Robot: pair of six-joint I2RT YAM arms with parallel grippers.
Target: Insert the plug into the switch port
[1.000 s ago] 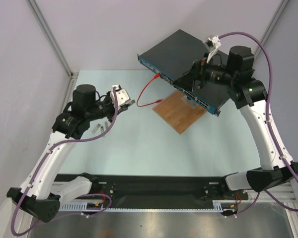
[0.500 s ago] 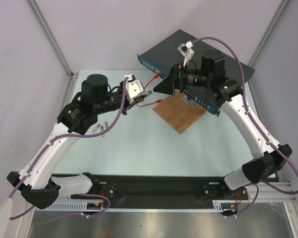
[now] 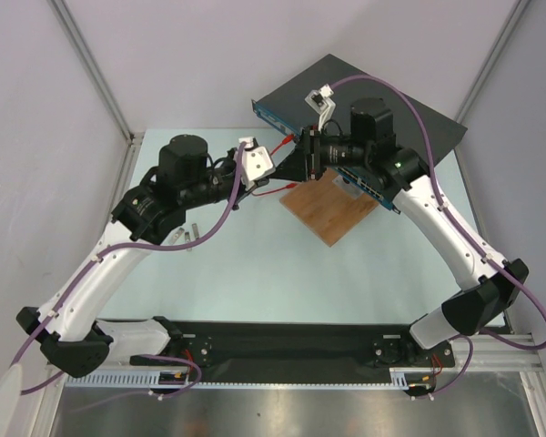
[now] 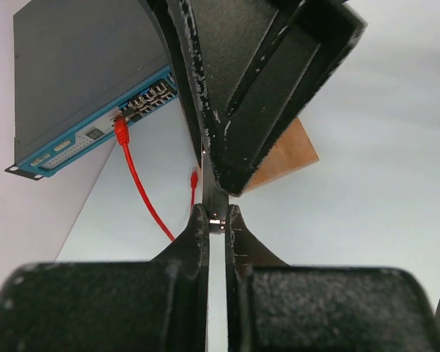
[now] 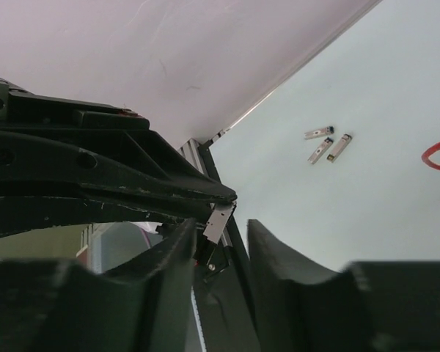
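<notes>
The switch [image 3: 364, 100] is a dark grey flat box at the back right, and its blue front strip of ports [image 4: 95, 136] faces the table. The plug [image 4: 217, 220] is a small silver metal module. My left gripper [image 4: 217, 217] is shut on its end and holds it in mid-air in front of the switch. My right gripper [image 5: 221, 223] meets it tip to tip. Its jaws stand either side of the plug [image 5: 220, 220], apart, with a gap showing on the right side. In the top view the two grippers meet near the left gripper [image 3: 278, 173].
A brown wooden board [image 3: 328, 205] lies under the switch's front edge. A red cable [image 4: 141, 187] runs from one port down onto the table. Three loose silver modules [image 5: 326, 144] lie on the table at the left. Metal frame posts stand at the back corners.
The right gripper swung left, away from the switch, to meet the left gripper, and its jaws narrowed around the plug. The left arm moved right and stayed shut.
</notes>
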